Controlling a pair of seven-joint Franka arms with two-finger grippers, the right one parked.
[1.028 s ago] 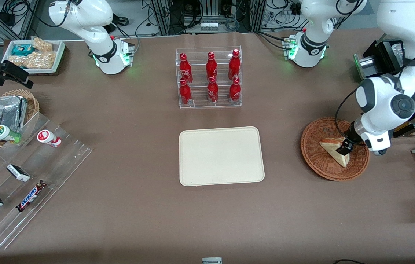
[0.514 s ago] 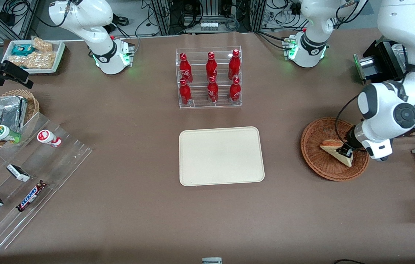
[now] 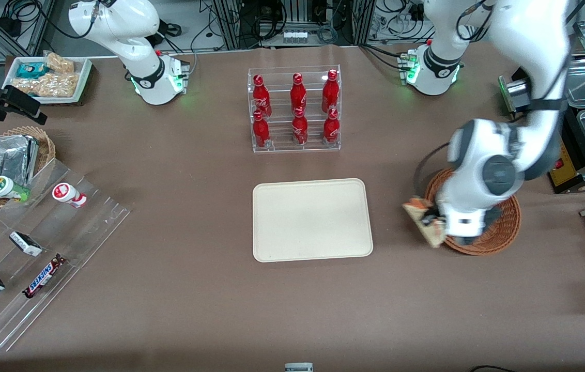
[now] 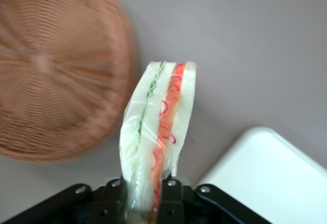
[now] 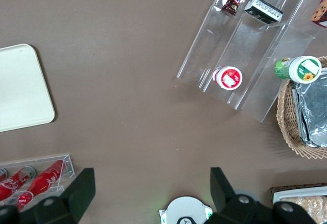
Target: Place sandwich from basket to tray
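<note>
Sandwich (image 4: 156, 132), wrapped, in gripper (image 4: 145, 191)

Left arm: reaches down from upper links, forearm bent toward table centre, white wrist housing over basket (image 3: 499, 235) rim.
Gripper (image 3: 431, 226): pointing down, raised above table, just past basket edge on tray (image 3: 313, 219) side.
Fingers (image 4: 115, 191): black, closed on sandwich (image 4: 156, 132), pinching both bread faces (filling edge faces wrist camera); wedge hangs clear of basket and table.
Gripper mount: black bar with screw heads visible in wrist view.
</note>
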